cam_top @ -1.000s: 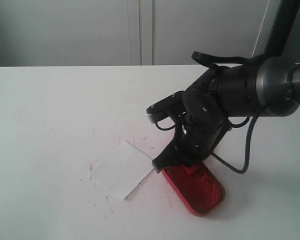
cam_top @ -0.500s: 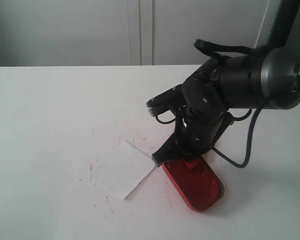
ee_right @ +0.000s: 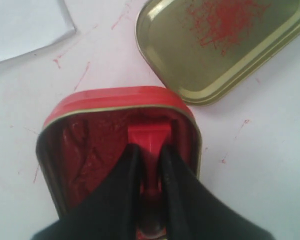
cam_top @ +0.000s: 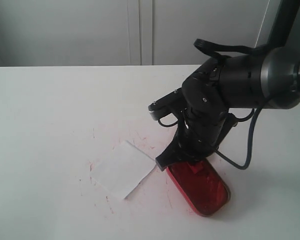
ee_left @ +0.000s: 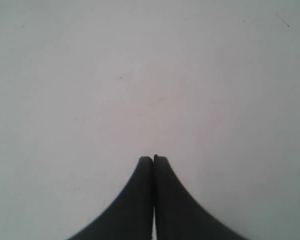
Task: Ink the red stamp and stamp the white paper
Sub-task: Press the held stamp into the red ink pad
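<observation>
My right gripper (ee_right: 149, 147) is shut on the red stamp (ee_right: 149, 137), whose square base presses into the ink of the open red ink tin (ee_right: 70, 160). From the exterior view the stamp (cam_top: 194, 168) shows just under the black right gripper (cam_top: 188, 162), over the tin (cam_top: 202, 192). The white paper (cam_top: 122, 169) lies flat on the table left of the tin, a corner of the paper (ee_right: 25, 25) also showing in the right wrist view. My left gripper (ee_left: 153, 159) is shut on nothing above bare white table.
The gold oval lid (ee_right: 225, 45), smeared with red inside, lies open-side up beside the tin. Red ink smudges (cam_top: 140, 137) mark the white table (cam_top: 50, 110) around the paper. The right arm's cable (cam_top: 242, 160) loops down near the tin.
The right gripper has shifted slightly right and higher with the stamp, and the ink tin has slid a little to the right with it. The paper has not moved.
</observation>
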{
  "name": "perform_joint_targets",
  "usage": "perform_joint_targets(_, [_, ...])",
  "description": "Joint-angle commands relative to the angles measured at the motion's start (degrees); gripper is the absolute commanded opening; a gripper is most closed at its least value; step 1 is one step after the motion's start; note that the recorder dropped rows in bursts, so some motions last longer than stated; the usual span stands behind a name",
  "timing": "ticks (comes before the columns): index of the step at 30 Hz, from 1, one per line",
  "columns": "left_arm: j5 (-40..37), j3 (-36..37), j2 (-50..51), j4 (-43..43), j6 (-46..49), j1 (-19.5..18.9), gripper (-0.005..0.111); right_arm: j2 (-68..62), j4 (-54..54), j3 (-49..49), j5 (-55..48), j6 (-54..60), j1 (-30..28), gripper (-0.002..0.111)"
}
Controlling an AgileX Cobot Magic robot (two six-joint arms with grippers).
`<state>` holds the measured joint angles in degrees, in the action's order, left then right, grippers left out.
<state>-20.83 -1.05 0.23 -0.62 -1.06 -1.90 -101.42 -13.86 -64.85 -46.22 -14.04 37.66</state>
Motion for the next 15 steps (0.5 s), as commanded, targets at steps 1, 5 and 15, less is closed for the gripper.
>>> perform_joint_targets(1, [0.0, 0.4, -0.2, 0.2, -0.2, 0.5, 0.0, 1.0, -0.2, -0.7, -1.0, 0.7, -0.4, 0.0])
perform_joint_targets(5, [0.0, 0.4, -0.2, 0.2, -0.2, 0.5, 0.0, 0.7, 0.1, -0.6, 0.1, 0.7, -0.4, 0.0])
perform_joint_targets(15, [0.0, 0.4, -0.2, 0.2, -0.2, 0.5, 0.0, -1.4, 0.1, -0.6, 1.7, 1.0, -0.4, 0.0])
